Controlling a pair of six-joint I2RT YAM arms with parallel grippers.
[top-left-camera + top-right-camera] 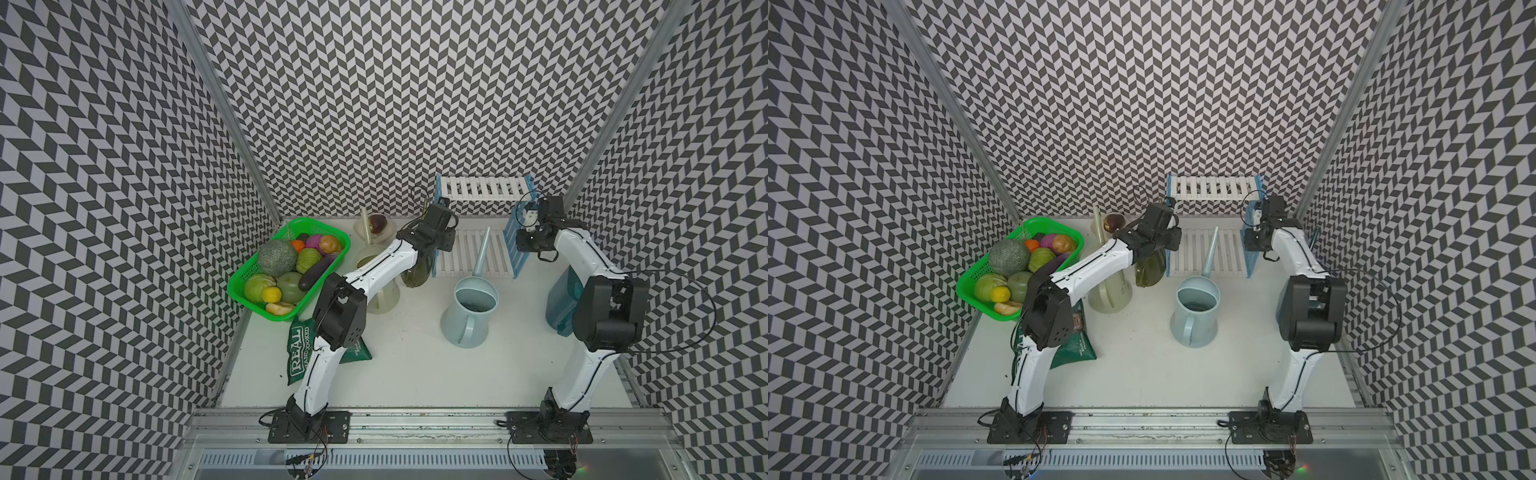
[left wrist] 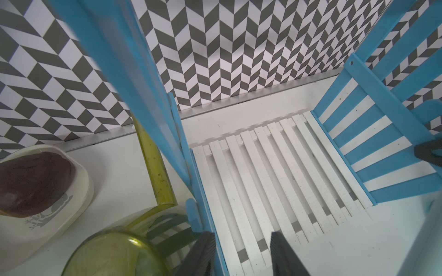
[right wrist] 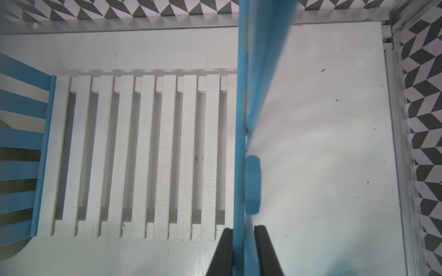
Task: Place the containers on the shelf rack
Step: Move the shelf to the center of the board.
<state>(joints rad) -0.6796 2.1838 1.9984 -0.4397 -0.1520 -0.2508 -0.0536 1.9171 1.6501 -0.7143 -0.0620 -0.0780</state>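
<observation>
Plainly, blue can [image 1: 454, 321] aims spout toward rack [image 1: 482, 189].

Green basket [image 1: 247, 266] of produce, cream dish [image 2: 82, 188], green snack bag [image 1: 297, 361].

White-shelled arms [image 1: 382, 262], black joints, thin black cables, screwed black base plates [image 1: 337, 428].

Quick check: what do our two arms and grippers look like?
The left arm and right arm match: white tapered links, bulky black joint housings, black base plates on an aluminium rail. A thin black cable loops beside the right arm. The left gripper and right gripper have flat dark fingers.
</observation>
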